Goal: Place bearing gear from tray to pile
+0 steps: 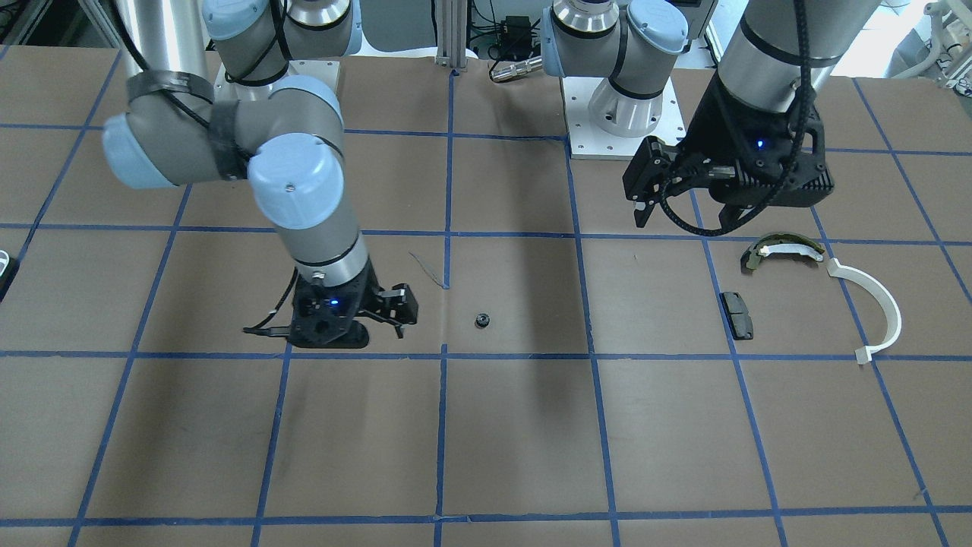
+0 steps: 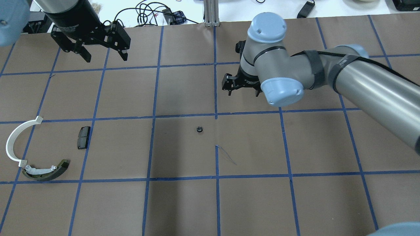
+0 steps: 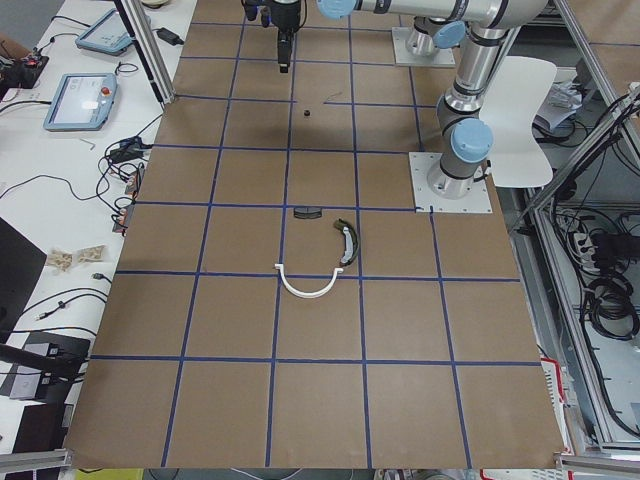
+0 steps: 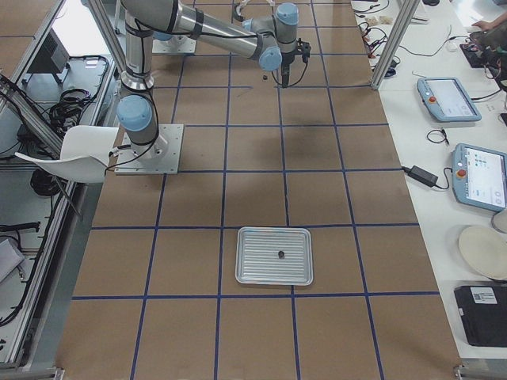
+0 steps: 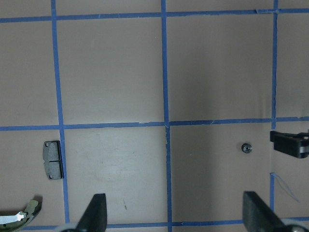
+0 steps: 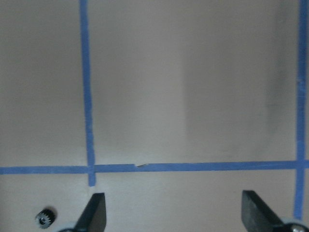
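A table (image 1: 516,441) papered in brown and marked off by a blue tape grid (image 2: 216,178) sits under bright, even light. A white bench (image 4: 404,111) along the right edge of the exterior right view carries two pendants (image 4: 449,99). Cables (image 2: 147,11) trail along the overhead view's top edge. A white chair (image 3: 525,120) stands at the upper right of the exterior left view.

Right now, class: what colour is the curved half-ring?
White; the half-ring shows best in the front-facing view.
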`<state>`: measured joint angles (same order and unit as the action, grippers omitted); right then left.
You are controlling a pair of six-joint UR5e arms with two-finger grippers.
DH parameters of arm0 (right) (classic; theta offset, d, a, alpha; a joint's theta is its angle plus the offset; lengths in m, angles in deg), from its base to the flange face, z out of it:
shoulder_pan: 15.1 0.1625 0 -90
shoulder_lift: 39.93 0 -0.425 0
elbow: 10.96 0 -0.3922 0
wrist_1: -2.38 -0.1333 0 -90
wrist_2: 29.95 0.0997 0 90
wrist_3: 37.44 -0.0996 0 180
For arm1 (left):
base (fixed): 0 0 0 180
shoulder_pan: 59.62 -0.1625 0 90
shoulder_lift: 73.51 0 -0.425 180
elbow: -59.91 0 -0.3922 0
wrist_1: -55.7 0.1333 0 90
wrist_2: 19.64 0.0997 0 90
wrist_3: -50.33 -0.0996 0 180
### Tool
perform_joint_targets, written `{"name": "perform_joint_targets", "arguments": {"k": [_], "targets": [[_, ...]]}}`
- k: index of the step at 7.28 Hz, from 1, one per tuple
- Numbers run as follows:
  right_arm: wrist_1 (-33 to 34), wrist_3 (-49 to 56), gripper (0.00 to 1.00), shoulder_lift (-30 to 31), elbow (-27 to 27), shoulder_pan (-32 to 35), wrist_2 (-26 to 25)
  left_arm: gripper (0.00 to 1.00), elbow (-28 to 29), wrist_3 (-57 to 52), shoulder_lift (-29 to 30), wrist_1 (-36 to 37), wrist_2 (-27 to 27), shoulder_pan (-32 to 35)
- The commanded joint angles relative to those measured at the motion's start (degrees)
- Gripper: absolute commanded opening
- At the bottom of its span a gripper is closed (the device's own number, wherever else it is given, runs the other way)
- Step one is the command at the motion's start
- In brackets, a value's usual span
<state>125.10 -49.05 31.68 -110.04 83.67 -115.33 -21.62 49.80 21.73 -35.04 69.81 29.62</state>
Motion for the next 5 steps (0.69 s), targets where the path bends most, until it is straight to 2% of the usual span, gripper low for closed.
{"name": "perform_joint_targets", "arguments": {"k": [1,2,3,4,5], "targets": [[-4.4,12.2,1.0,2.6,0.0,-10.7,0.0,1.0,-1.8,10.5,3.1,1.1,-0.5,5.0],[-5.5,16.8,1.0,2.7,0.0,-16.1,0.4,1.0,-5.0,13.5,6.0,8.7,0.0,10.2],[-5.9,18.8,1.0,2.7,-0.1,-20.8,0.4,1.0,-9.4,17.4,8.7,16.7,-0.2,12.2],[-7.6,24.6,1.0,2.7,-0.1,-25.2,-0.3,1.0,-13.5,17.5,11.0,21.2,-0.1,14.9],[-7.5,36.6,1.0,2.6,-0.2,-30.3,-0.4,1.0,-17.4,17.6,12.6,25.6,0.0,17.0]]}}
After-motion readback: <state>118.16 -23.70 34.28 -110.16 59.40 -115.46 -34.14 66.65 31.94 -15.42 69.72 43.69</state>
